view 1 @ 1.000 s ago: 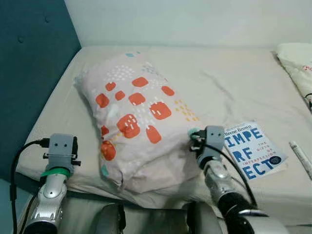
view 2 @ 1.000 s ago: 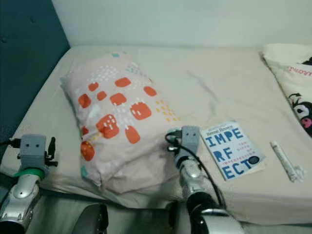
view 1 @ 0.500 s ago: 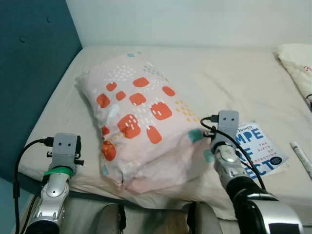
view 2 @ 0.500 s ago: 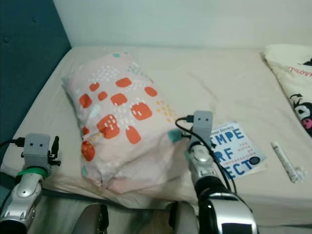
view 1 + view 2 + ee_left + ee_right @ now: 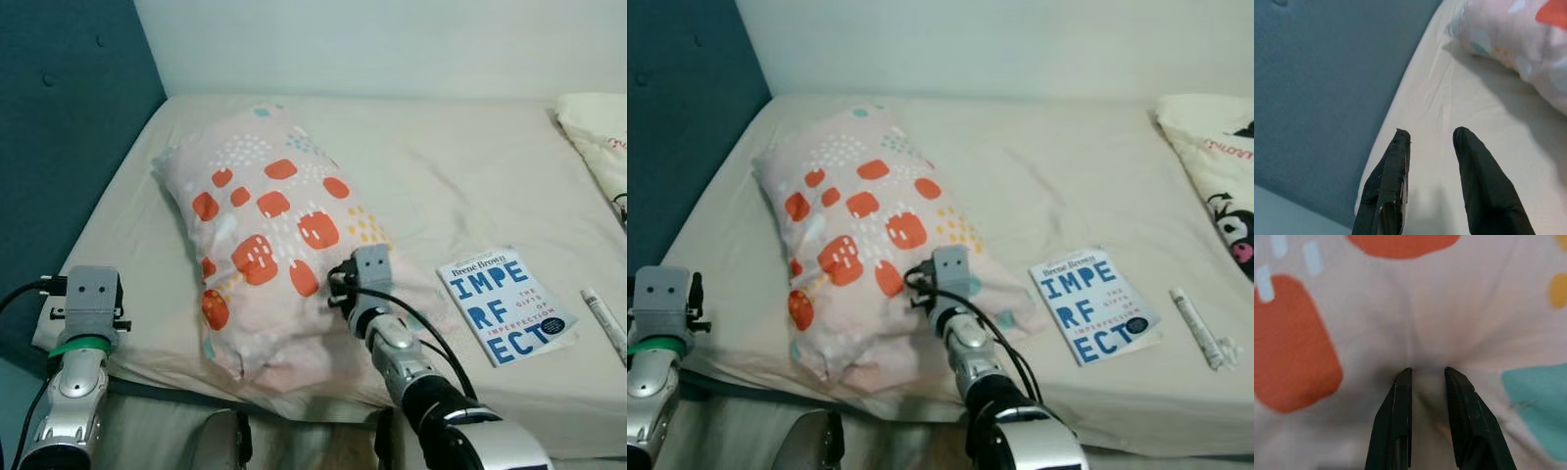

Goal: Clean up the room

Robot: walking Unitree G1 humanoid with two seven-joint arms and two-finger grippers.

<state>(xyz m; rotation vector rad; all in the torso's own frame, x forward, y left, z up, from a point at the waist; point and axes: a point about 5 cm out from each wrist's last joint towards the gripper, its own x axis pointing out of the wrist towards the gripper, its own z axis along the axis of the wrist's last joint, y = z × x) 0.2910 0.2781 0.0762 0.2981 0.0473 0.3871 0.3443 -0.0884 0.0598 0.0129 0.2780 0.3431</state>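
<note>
Right gripper pressed into pillow — wrist view shows fingertips pinching fold of patterned fabric, orange patch one side, teal patch other. Head views add book on bed beside pillow, cover reading "IMPERFECT", "Brené Brown". Left gripper open over bare sheet, pillow corner beyond fingertips.
</note>
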